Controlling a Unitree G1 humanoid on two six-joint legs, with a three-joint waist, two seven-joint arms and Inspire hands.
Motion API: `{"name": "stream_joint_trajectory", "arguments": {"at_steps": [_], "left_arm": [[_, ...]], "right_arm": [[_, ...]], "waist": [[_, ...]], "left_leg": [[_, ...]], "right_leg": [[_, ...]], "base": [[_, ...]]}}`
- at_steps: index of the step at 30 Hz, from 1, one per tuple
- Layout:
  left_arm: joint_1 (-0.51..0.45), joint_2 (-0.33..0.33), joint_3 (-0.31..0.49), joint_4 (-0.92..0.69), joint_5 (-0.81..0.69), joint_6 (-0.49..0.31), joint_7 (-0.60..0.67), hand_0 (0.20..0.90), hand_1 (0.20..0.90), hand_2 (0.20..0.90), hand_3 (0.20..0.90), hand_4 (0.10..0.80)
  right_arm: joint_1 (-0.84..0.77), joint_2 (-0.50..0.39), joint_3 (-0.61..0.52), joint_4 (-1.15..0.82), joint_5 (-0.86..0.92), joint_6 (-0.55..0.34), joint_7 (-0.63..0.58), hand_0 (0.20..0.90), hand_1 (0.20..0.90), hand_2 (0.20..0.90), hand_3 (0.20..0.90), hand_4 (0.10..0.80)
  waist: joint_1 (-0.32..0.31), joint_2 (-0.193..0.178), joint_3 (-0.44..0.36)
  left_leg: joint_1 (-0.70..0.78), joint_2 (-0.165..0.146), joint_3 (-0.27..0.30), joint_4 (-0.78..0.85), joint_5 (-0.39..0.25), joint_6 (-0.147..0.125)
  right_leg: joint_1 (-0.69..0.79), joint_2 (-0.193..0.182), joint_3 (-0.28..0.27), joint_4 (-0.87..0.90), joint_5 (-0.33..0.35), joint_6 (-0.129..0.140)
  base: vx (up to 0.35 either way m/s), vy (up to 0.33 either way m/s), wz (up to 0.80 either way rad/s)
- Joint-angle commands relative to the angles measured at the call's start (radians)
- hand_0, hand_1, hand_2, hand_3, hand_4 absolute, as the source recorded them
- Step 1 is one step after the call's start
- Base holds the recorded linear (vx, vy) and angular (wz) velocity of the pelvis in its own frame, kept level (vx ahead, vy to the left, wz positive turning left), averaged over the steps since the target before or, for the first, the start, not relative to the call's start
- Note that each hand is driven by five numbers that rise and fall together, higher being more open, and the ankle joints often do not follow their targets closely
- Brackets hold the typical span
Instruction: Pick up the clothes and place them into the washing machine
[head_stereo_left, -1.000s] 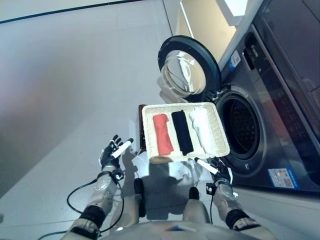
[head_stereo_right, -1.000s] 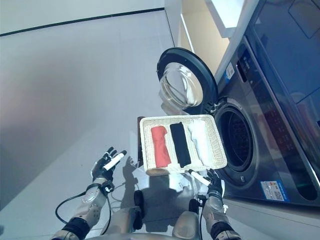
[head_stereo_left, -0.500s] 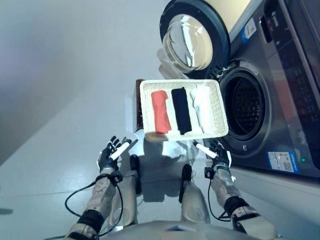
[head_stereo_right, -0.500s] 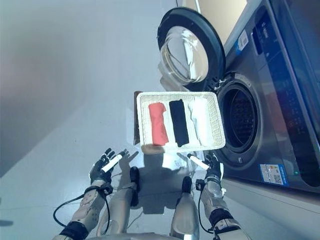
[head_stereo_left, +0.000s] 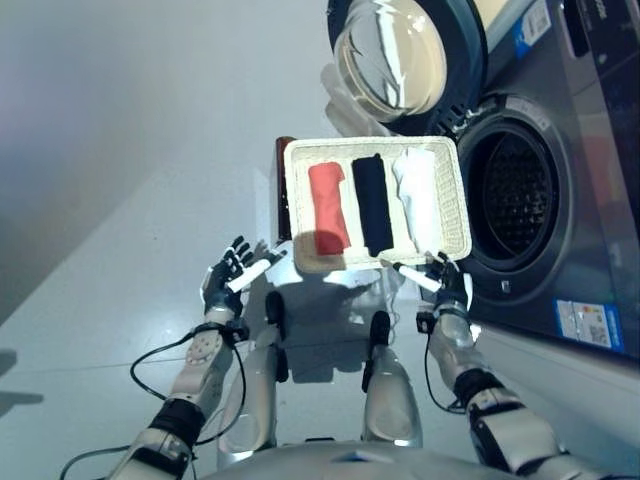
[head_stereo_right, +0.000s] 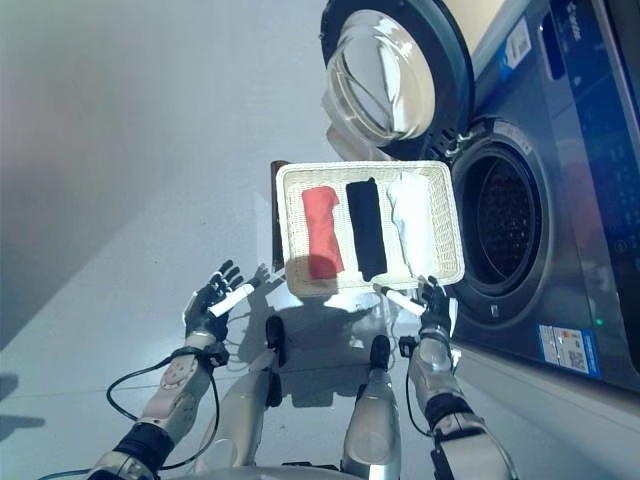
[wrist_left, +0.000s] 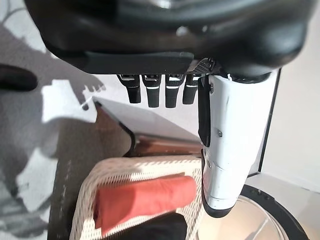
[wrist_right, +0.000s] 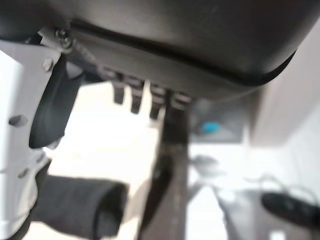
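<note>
A white wicker basket (head_stereo_left: 456, 183) stands in front of me and holds three rolled clothes side by side: a red one (head_stereo_left: 327, 207), a black one (head_stereo_left: 375, 204) and a white one (head_stereo_left: 417, 200). My left hand (head_stereo_left: 228, 276) hovers open near the basket's near left corner, holding nothing. At the basket's near right corner my right hand (head_stereo_left: 447, 284) is open and empty too. The left wrist view shows the red roll (wrist_left: 145, 200) past straight fingers (wrist_left: 159, 91). In the right wrist view the black roll (wrist_right: 80, 206) lies beyond the fingers. The washing machine drum (head_stereo_left: 518, 195) gapes right of the basket.
The washer's round glass door (head_stereo_left: 395, 55) is swung open behind the basket. The grey machine front (head_stereo_left: 590, 230) runs along the right side. A dark brown stand (head_stereo_left: 281, 190) shows under the basket's left edge. Pale floor (head_stereo_left: 120, 150) spreads to the left.
The camera has shifted, so the basket and washer sit differently in the picture. Both hands have come down a little, staying open.
</note>
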Motion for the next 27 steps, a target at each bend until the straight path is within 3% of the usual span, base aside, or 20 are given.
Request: {"name": "stream_joint_trajectory", "arguments": {"at_steps": [1, 7, 12, 18, 27], "left_arm": [[0.047, 0.021, 0.043, -0.128, 0.021, -0.082, 0.009, 0.900, 0.900, 0.900, 0.900, 0.800], [0.045, 0.023, 0.012, -0.170, -0.003, -0.081, 0.003, 0.900, 0.900, 0.900, 0.900, 0.800], [0.008, 0.026, -0.035, -0.197, -0.022, -0.079, 0.004, 0.900, 0.900, 0.900, 0.900, 0.800], [0.020, 0.032, -0.070, -0.243, -0.040, -0.079, -0.012, 0.900, 0.900, 0.900, 0.900, 0.800], [0.021, 0.044, -0.104, -0.254, -0.068, -0.083, -0.018, 0.900, 0.900, 0.900, 0.900, 0.800]], "right_arm": [[-0.096, -0.163, 0.016, -0.028, -0.174, 0.011, -0.128, 0.900, 0.900, 0.900, 0.900, 0.800], [-0.286, -0.283, 0.050, 0.054, -0.260, 0.071, -0.195, 0.900, 0.900, 0.900, 0.900, 0.800], [-0.381, -0.329, 0.080, 0.186, -0.228, 0.079, -0.193, 0.900, 0.900, 0.900, 0.900, 0.800], [-0.452, -0.367, 0.072, 0.268, -0.151, 0.063, -0.175, 0.900, 0.900, 0.900, 0.900, 0.800], [-0.532, -0.413, 0.078, 0.366, -0.119, 0.067, -0.159, 0.900, 0.900, 0.900, 0.900, 0.800]], "waist": [[0.021, 0.000, -0.029], [0.021, 0.007, -0.011], [0.023, 0.026, 0.027], [0.042, 0.055, 0.039], [0.082, 0.089, 0.048]], "left_leg": [[-0.033, 0.074, -0.025, 0.145, -0.111, -0.110], [-0.070, 0.080, -0.017, 0.141, -0.092, -0.121], [-0.142, 0.086, -0.030, 0.193, -0.093, -0.131], [-0.254, 0.097, -0.031, 0.285, -0.119, -0.142], [-0.392, 0.087, -0.054, 0.476, -0.195, -0.125]], "right_leg": [[-0.048, -0.067, -0.001, -0.002, 0.127, 0.016], [-0.101, -0.064, 0.003, 0.012, 0.128, 0.016], [-0.172, -0.066, 0.005, 0.093, 0.095, 0.009], [-0.288, -0.074, 0.016, 0.198, 0.054, 0.006], [-0.424, -0.094, 0.042, 0.387, -0.022, -0.005]], "base": [[-0.075, 0.031, -0.19], [-0.067, 0.020, -0.12], [-0.087, -0.024, 0.03], [-0.053, -0.012, 0.12], [-0.023, 0.016, 0.08]]}}
